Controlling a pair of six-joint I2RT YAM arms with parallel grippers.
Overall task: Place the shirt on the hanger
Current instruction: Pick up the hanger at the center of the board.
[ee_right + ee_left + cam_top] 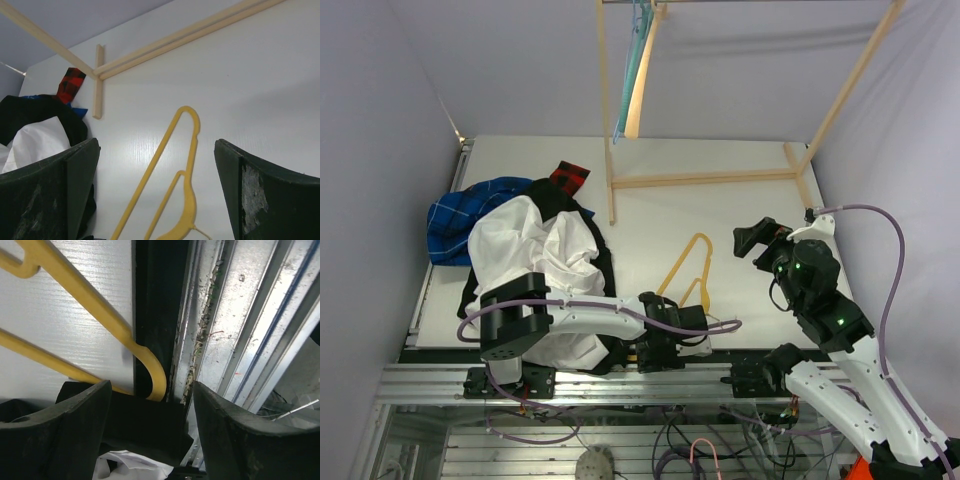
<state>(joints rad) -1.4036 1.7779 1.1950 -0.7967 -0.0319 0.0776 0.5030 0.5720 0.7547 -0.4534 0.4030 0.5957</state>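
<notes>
From above, we see the shirt (535,245) lying crumpled at the left of the table (740,160), piled over a black garment (582,215) and beside a blue plaid shirt (460,215). The hanger (688,265) lies flat on the table right of the pile, apart from the shirt, with its lower end under the left gripper (685,330) at the near edge. The right gripper (760,240) hangs in the air right of the hanger, holding nothing. A wooden rack (705,180) stands at the back

In the left wrist view, the left gripper (150,385) is spread wide, its fingers (75,430) clear of the hanger (90,305), whose rounded corner sits just beyond the gap at the table's black edge (155,300). A bit of white cloth (125,460) shows below

In the right wrist view, the right gripper (156,142) is fully spread and empty above the table; the hanger (160,155) lies below, the shirt (40,140) to the left
</notes>
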